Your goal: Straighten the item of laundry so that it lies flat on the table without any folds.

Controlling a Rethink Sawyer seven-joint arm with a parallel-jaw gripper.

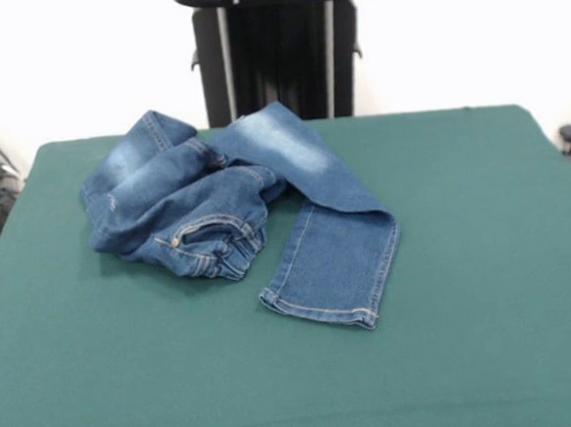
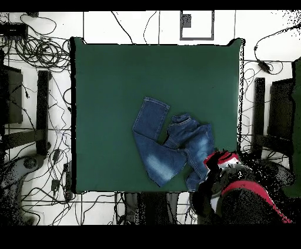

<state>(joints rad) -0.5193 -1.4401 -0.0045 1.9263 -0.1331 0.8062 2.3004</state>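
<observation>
My gripper (image 2: pixel 226 160) hung over the table (image 2: pixel 106 88) corner; I couldn't tell whether it was apart or together. Just beside it lay the bunched half of the jeans (image 1: pixel 236 212), soft, floppy, probably fairly heavy denim. Farther from me one leg ran out flat; its hem (image 1: pixel 321 310) looked the best hold.

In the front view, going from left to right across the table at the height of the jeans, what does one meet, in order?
Bare table → bunched part of the jeans → straight leg with its hem → bare table again.
</observation>
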